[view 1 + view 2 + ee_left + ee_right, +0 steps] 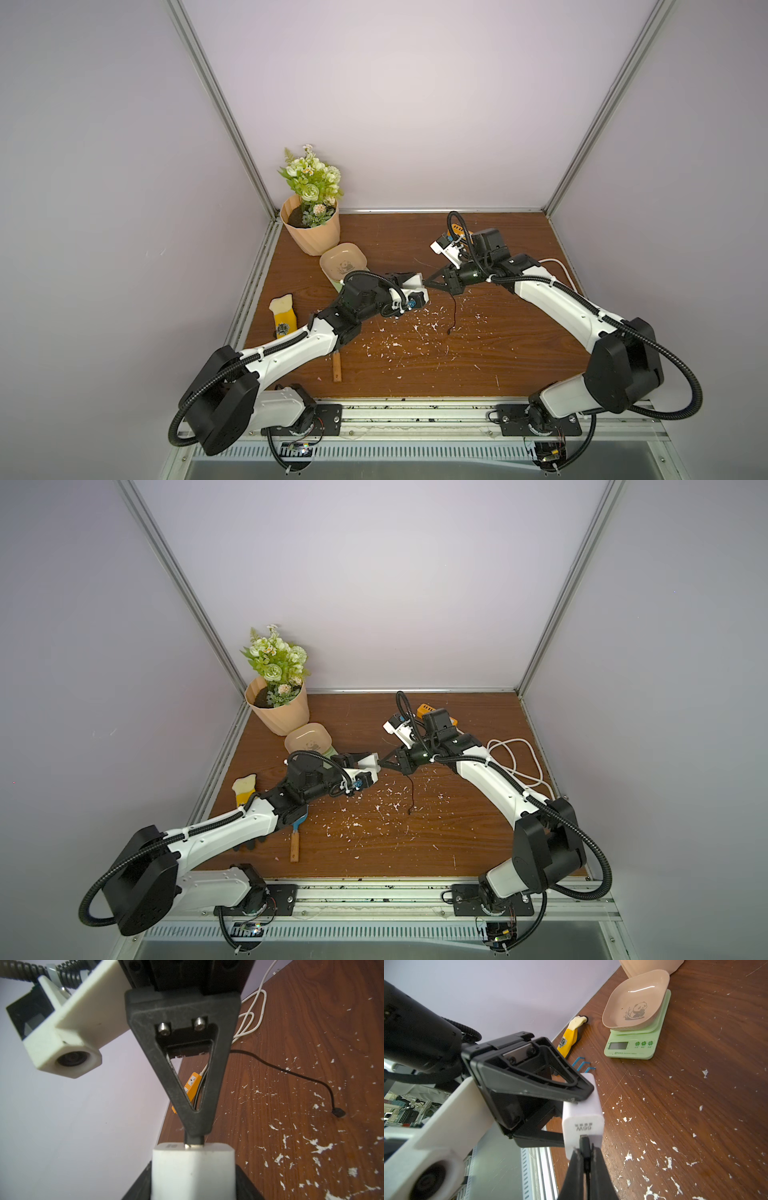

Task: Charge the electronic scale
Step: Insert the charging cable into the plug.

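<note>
The right gripper (pixel 585 1152), pinched shut on the black cable plug (pixel 584 1142), should press it squarely into the white cube charger (pixel 582 1120) that the left gripper (pixel 576 1114) clamps; the pale green, panda-tray electronic scale (pixel 343 262) sits left of frame centre on the wooden tabletop (pixel 498 353).

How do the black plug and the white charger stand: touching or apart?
Touching. The left wrist view shows the black plug's metal tip at the port in the white charger face, not fully seated; the right gripper pinches the plug.
</note>
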